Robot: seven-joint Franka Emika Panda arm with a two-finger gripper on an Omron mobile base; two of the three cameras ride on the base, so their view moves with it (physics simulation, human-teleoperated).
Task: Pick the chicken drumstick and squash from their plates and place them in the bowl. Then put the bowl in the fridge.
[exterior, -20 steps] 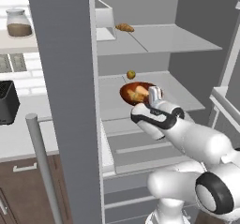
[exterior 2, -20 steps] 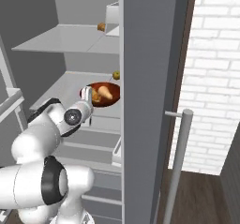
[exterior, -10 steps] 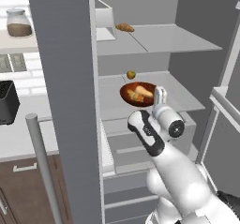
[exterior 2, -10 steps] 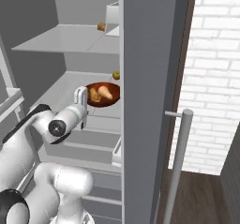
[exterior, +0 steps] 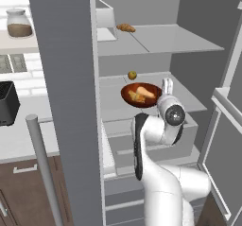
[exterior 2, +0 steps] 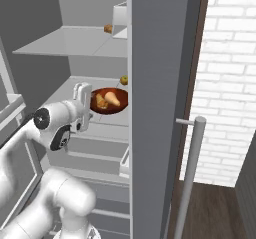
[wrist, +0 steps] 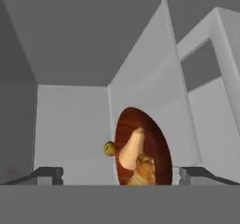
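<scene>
the bowl (exterior: 140, 94) of dark reddish wood sits on a middle shelf (exterior: 186, 97) inside the open fridge (exterior: 71, 78), with the squash (exterior: 145, 92) and the chicken drumstick (exterior: 136, 97) lying side by side in it. in the right base view the squash (exterior 2: 113, 99) lies right of the drumstick (exterior 2: 101, 101) in the bowl (exterior 2: 120, 105). a small round yellow-brown fruit (exterior: 132, 75) rests on the same shelf just behind the bowl, apart from it. the claw (exterior: 167, 85) stands just beside the bowl's rim, jaws spread wide and holding nothing. from the hand view its fingertips (wrist: 47, 174) stand far apart, with the bowl (wrist: 157, 145) between them farther off, the squash (wrist: 130, 149) above the drumstick (wrist: 144, 172) and the fruit (wrist: 109, 148) to their left. on the upper shelf (exterior: 160, 38) lies a small brown pastry-like item (exterior: 125, 28). left of the fridge, a jar (exterior: 19, 23) stands on a ledge.
</scene>
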